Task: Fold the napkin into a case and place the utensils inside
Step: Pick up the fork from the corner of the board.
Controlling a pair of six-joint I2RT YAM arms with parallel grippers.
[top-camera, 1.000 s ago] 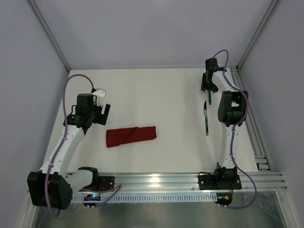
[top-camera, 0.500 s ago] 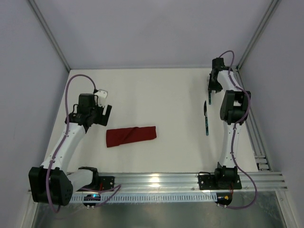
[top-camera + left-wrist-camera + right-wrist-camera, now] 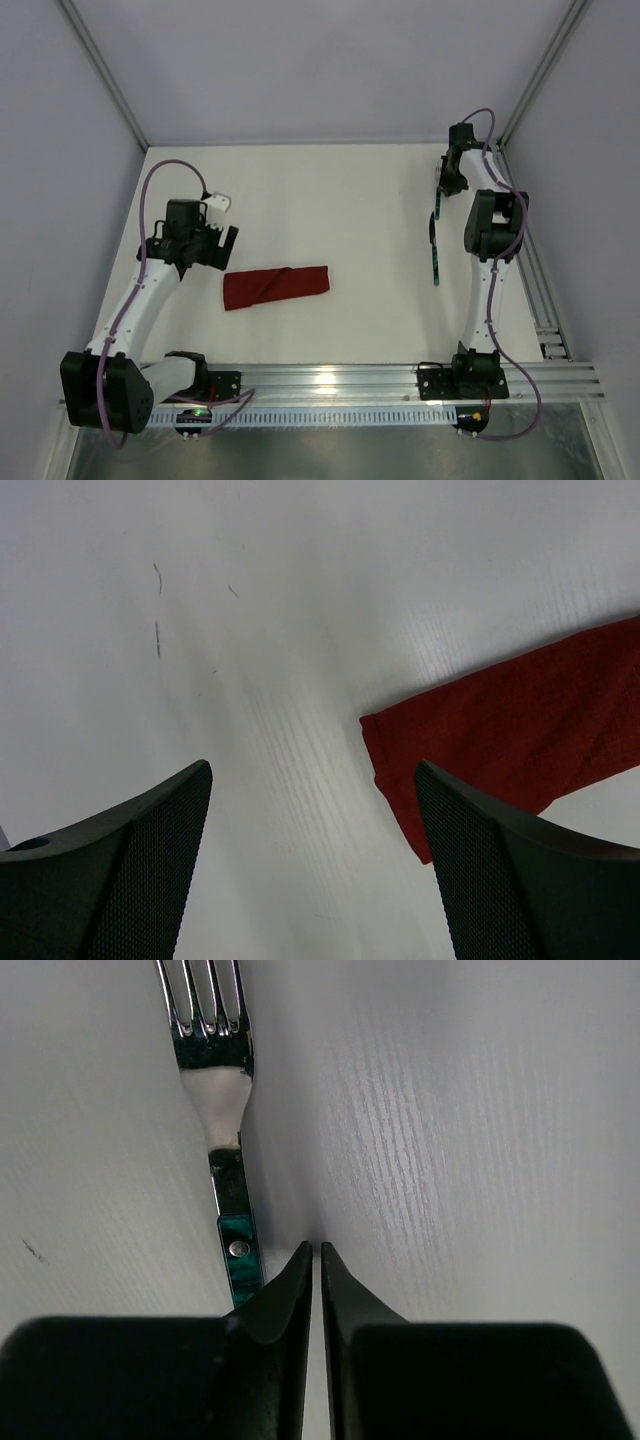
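Left gripper (image 3: 222,243) hovers just left of and behind the case (image 3: 277,286). Its jaws are spread wide and nothing is in them. In the left wrist view the case (image 3: 500,730) lies flat on the white table (image 3: 300,600), with its left end near the inner side of the right finger (image 3: 480,880).

The case is a narrow dark red strip running left to right, its right end angled slightly away, with one fold line crossing mid-length. Nothing lies on it, and both utensils are outside it.

Bare table (image 3: 340,200) surrounds the case: left to the side wall, behind to the back wall (image 3: 320,70), and a wide stretch to its right. The front rail (image 3: 330,378) runs across on the near side of the case.

Knife (image 3: 436,258) lies well right of the case, lengthwise front to back, teal handle nearer and blade farther. The right arm's forearm (image 3: 490,235) is close on its far side from the case.

Fork (image 3: 215,1070) lies farther back than the knife, also well right of the case, tines pointing away. Right gripper (image 3: 316,1252) sits low over its handle end with the jaws pinched to a thin slit and nothing visible between them. The teal handle passes along the outer side of the left finger (image 3: 275,1305); contact there is unclear.

Side rail (image 3: 540,290) runs farthest right from the case, so room is tight around that gripper.
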